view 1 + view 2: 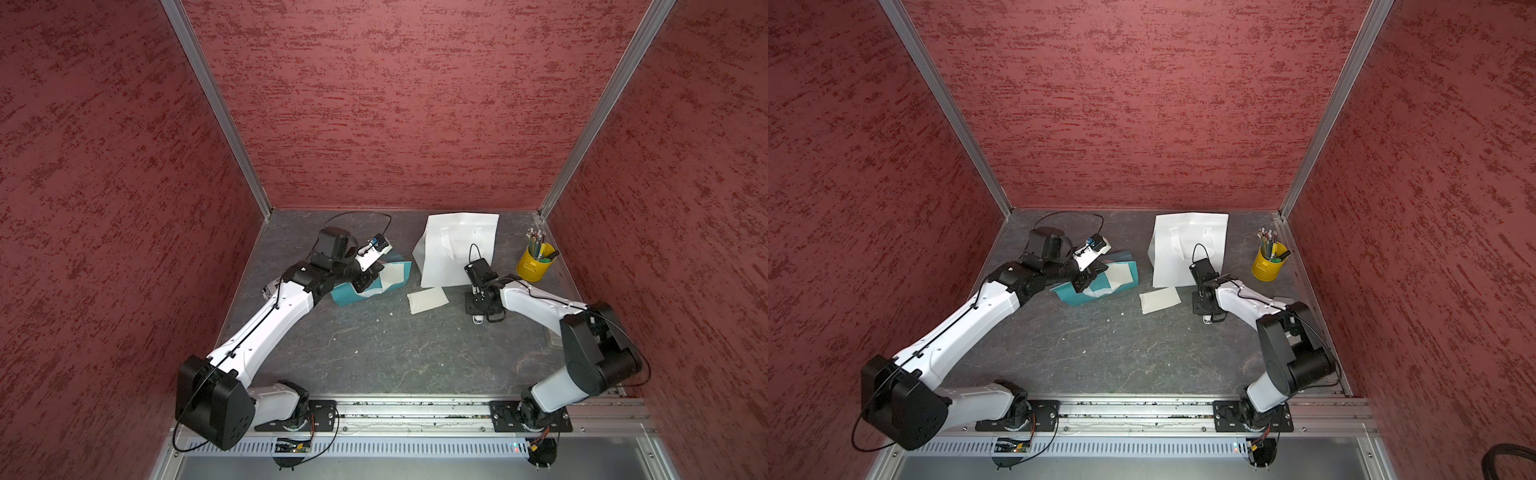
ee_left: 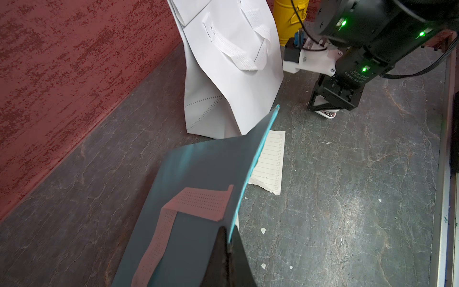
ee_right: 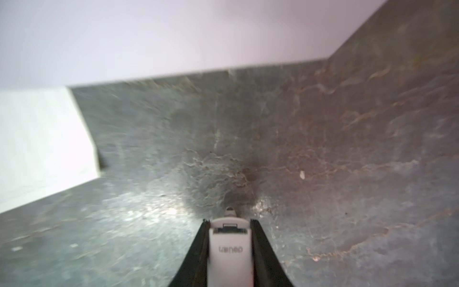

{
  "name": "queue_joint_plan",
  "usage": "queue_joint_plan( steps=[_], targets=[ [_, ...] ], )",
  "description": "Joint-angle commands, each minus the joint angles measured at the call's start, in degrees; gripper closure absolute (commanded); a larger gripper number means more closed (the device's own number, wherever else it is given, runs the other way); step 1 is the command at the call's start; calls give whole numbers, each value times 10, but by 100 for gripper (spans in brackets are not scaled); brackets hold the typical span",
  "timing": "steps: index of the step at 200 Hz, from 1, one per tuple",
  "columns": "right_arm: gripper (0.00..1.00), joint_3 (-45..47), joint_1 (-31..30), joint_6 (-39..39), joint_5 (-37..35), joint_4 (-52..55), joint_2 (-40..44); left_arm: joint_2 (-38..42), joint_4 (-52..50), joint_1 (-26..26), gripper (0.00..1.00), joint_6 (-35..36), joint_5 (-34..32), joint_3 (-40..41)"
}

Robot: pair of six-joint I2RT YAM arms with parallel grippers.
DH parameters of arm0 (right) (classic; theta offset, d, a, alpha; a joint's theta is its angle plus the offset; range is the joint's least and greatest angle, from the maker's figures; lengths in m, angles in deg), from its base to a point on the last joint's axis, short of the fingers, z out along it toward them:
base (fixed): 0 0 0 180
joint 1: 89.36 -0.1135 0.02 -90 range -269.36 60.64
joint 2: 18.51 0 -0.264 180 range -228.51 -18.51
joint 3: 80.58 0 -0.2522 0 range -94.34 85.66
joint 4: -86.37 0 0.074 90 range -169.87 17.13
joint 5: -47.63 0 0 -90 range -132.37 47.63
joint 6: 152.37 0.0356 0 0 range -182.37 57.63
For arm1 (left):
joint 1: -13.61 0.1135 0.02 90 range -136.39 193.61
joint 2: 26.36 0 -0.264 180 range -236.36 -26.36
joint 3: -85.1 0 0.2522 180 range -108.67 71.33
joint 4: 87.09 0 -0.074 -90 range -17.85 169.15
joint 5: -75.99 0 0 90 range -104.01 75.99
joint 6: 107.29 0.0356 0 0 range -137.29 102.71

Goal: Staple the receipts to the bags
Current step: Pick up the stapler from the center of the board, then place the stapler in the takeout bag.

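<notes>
stapler pickup: right claw (image 3: 229, 221) clamps stapler (image 3: 229, 248), lower centre; left claw (image 2: 229, 245) pinches teal bag (image 2: 198, 169); next, stapler to bag's receipt (image 1: 392, 274).

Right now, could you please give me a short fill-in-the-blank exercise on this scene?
The left tool pinches a bag coloured ____.
The right tool holds a white ____.
The cup holding pencils is ____.
One receipt lies on the ____ by the near edge of the white bag.
Missing words: teal; stapler; yellow; table.
</notes>
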Motion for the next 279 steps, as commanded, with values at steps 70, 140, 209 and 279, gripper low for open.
queue_joint_plan(
  steps=[70, 140, 209, 279],
  targets=[
    [100, 31, -156, 15, -19, -556, 198, -3, 28, -8, 100, -23, 23, 3],
    [100, 14, -242, 31, -72, -728, 125, -6, 31, -16, 100, -33, 25, 0],
    [100, -1, -294, 44, -148, -750, 67, -4, 32, -15, 100, -37, 23, -1],
    [100, -20, -347, 13, -251, -742, 31, -4, 32, -16, 100, -35, 9, 3]
  ],
)
